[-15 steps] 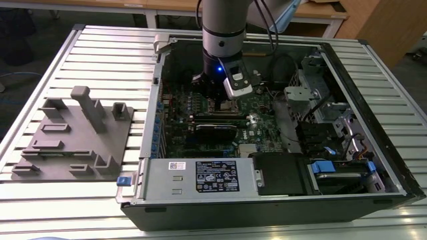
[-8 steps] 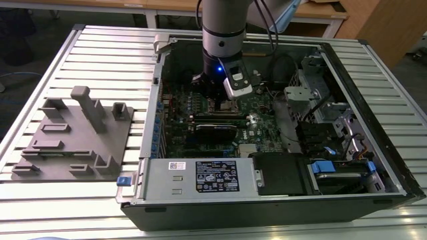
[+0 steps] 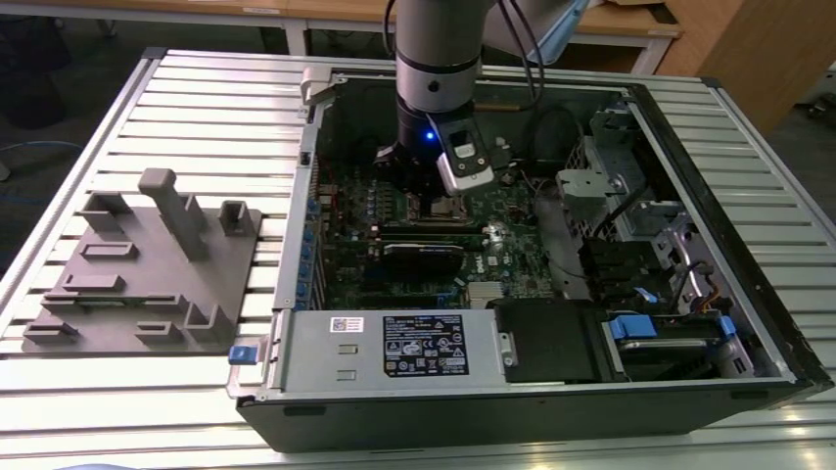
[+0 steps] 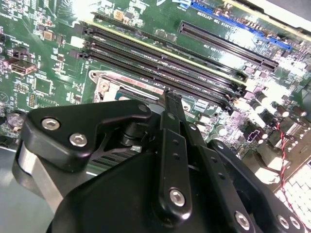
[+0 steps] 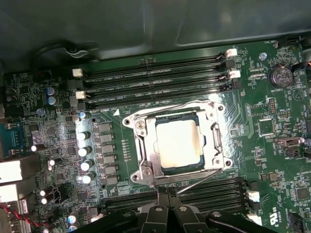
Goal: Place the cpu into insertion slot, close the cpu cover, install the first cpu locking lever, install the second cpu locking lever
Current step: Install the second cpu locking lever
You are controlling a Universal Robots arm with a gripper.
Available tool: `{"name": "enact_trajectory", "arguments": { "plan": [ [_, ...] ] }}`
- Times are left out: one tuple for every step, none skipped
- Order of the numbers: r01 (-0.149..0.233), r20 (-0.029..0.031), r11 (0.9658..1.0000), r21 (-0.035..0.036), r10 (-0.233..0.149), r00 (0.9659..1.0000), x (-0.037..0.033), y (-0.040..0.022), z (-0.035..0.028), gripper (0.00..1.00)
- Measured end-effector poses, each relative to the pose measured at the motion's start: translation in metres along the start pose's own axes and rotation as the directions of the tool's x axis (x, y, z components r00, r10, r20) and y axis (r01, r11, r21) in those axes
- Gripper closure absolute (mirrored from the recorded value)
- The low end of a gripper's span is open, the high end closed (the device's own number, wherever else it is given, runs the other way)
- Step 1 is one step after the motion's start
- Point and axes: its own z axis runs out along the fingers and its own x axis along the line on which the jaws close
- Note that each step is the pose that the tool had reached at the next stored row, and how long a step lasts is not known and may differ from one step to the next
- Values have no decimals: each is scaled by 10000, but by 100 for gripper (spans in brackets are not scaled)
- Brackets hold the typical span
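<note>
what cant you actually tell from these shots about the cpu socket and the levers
- Exterior view: the insertion slot is mostly hidden by the arm and gripper; the cpu cannot be made out there.
- Second wrist view: the gripper body covers most of the socket.
- First wrist view: the cpu sits under the cpu cover; whether the thin levers are latched is too fine to tell.

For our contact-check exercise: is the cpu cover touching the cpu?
Touching. In the first wrist view the cpu cover lies closed, its frame overlapping the edges of the cpu seated in the insertion slot, with no gap showing.
</note>
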Motion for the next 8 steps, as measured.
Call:
{"name": "enact_trajectory", "arguments": {
  "plan": [
    [-1,0,10000,0,1,10000,8,-2,4,90],
    [-1,-1,10000,2,1,10000,9,-2,4,90],
    [0,-1,10000,1,0,10000,9,-2,4,90],
    [0,-1,10000,1,0,10000,9,-2,4,90],
    [0,-1,10000,1,0,10000,10,-2,4,90],
    [-1,-1,10000,2,1,10000,10,-2,4,90],
    [-1,-1,10000,1,1,10000,10,-2,4,90],
    [-1,-1,10000,1,1,10000,11,-2,4,90]
  ]
}}
